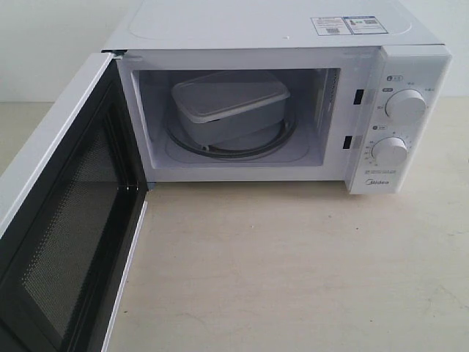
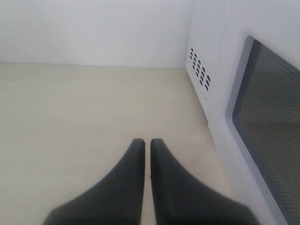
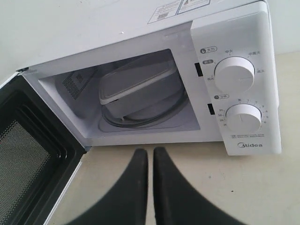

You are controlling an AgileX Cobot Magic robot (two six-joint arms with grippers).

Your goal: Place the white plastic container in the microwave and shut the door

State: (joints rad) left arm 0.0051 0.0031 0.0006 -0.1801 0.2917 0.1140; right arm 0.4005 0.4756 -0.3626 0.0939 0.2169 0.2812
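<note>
Now, microwave (image 1: 293, 29): white, it stands on a pale table (image 1: 293, 271), with its front to the viewer and the inside fully visible.
Door (image 1: 66, 220): swung wide open on its hinge at the left side, so the dark meshed inner face looks toward the middle of the room. From the left wrist view I see its outer side with the dark window (image 2: 274, 136).
Container (image 1: 231, 103): already inside the microwave, on the glass plate (image 1: 220, 152). The lid is on. It seems a little tilted and not quite flat on the plate, but I cannot be sure of this.
Front panel: the upper knob (image 1: 405, 105) and lower knob (image 1: 390, 152) are on the right of the opening, one under the other, with the "Midea" name below them.
Top: a printed sticker (image 1: 348, 26) lies near the right back corner.
Side wall: a small group of vent holes (image 2: 199, 69) is seen behind the open door.
Left claw (image 2: 146, 143): the two black fingers are together, with only a thin line between them. It hangs over the bare table, near the outer side of the door but apart from it.
Right claw (image 3: 150, 152): fingers together too, clamped on no object. It is over the table in front of the microwave, pointing at the opening, well apart from the container.
</note>
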